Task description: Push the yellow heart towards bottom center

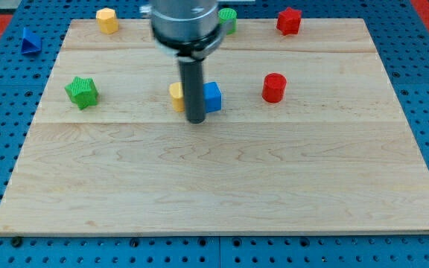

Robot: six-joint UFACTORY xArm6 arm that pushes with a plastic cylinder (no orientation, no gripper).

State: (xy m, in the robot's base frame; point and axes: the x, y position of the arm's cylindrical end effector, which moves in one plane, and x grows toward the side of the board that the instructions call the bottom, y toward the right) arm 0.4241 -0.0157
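Field note for you, operator: the rod was a bare pusher with no jaws, so nothing about it could be spread, pressed together or pinching; my tip (196,119) stood on the wooden board (214,193) at about mid-width, in the upper half. The yellow heart (176,96) showed only as a sliver at the rod's left edge, most of it hidden behind the rod, so you could not confirm its shape or whether the tip touched it. The blue block (212,97) sat just at the rod's right edge, and it may have been touching the heart behind the rod; that was hidden. The tip looked to be on the view's-bottom side of both blocks, which was the wrong side for driving the heart toward bottom center. In my judgement, a stroke from there would have left the heart behind or shoved it toward the view's top; going around it risked clipping the blue block and dragging that along, or nudging the heart sideways off line. An off-centre contact on the heart's lobes would likely have spun it. The green star (81,91), the red cylinder (273,87), the yellow block (107,20), the green block (228,20) and the red star (289,21) lay well apart, off the path
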